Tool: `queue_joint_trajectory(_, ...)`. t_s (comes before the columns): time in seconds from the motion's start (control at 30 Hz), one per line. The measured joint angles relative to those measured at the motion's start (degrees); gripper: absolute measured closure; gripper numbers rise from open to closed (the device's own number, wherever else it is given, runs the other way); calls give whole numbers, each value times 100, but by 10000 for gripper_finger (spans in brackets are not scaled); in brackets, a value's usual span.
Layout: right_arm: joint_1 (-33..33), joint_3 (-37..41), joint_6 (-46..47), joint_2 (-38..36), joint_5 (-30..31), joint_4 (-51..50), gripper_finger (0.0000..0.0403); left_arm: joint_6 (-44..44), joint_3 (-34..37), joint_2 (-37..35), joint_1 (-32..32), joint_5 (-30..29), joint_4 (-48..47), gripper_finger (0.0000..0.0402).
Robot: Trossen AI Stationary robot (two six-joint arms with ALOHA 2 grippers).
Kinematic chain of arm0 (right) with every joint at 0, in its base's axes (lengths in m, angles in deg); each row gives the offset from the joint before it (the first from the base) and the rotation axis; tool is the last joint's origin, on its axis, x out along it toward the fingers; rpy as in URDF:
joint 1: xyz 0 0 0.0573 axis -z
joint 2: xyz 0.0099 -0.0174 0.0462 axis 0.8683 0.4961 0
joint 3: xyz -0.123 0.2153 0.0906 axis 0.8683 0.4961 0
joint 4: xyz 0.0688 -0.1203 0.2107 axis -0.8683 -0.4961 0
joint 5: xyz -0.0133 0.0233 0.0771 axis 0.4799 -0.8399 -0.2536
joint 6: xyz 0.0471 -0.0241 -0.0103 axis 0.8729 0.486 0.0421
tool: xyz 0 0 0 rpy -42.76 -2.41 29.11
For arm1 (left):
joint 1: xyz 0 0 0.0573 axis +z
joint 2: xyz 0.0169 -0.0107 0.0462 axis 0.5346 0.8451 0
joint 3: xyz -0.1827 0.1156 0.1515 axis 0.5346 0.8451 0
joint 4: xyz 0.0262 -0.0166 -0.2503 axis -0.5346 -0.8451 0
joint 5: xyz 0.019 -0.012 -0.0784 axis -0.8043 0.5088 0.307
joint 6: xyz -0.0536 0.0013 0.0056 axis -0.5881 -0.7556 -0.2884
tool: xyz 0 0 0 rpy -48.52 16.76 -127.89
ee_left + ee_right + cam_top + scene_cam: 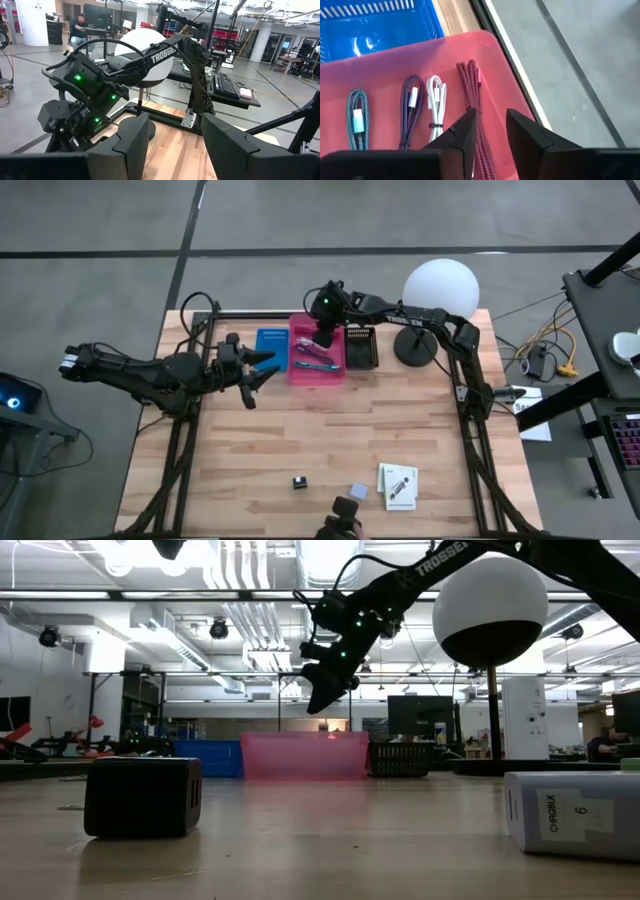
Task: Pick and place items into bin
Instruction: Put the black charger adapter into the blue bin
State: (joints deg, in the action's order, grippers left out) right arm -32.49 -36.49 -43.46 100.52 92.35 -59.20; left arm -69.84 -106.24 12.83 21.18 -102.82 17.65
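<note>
A pink bin [317,352] stands at the table's far edge. On its floor lie several bundled cables: teal [357,120], purple [411,110], white [436,107] and maroon [472,82]. My right gripper [491,116] hangs over the bin, slanting down, open with a narrow gap, above the maroon cable's near part. In the low view its fingertips [318,705] are clear above the bin's rim. A black cube [299,481], a grey-blue cube [358,491] and a white card [398,485] lie near the table's front edge. My left gripper [265,368] waits open and level, left of the bin.
A blue bin [271,345] stands left of the pink one and a black bin [361,347] right of it. A white globe lamp [438,290] stands at the far right. A dark device [343,515] sits at the front edge. Bare wood lies mid-table.
</note>
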Motion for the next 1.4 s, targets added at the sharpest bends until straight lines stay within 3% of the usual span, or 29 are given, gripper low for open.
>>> queue_joint_trajectory(0.23,-14,-421,605,-11,-21,-1074,303,-6,0,9,0,2,-22,235)
queue_joint_trajectory(0.4,-288,-516,95,-405,-87,-1510,313,-4,0,-14,0,1,-20,235)
queue_joint_trajectory(0.63,-785,-213,186,-1528,-1530,-1365,331,151,-2,-26,0,-4,-249,235)
queue_joint_trajectory(0.77,-1022,112,458,-2163,-1700,-1149,338,285,-2,25,24,-11,-284,235)
queue_joint_trajectory(0.93,-1296,858,977,-2985,-1685,-351,344,268,-2,60,31,-11,-300,235)
queue_joint_trajectory(1.2,-1770,2862,1395,-4378,-1695,2891,344,263,-2,98,31,7,-306,235)
queue_joint_trajectory(1.4,-1681,4078,1804,-5287,-1552,3041,344,257,-2,117,31,9,-298,235)
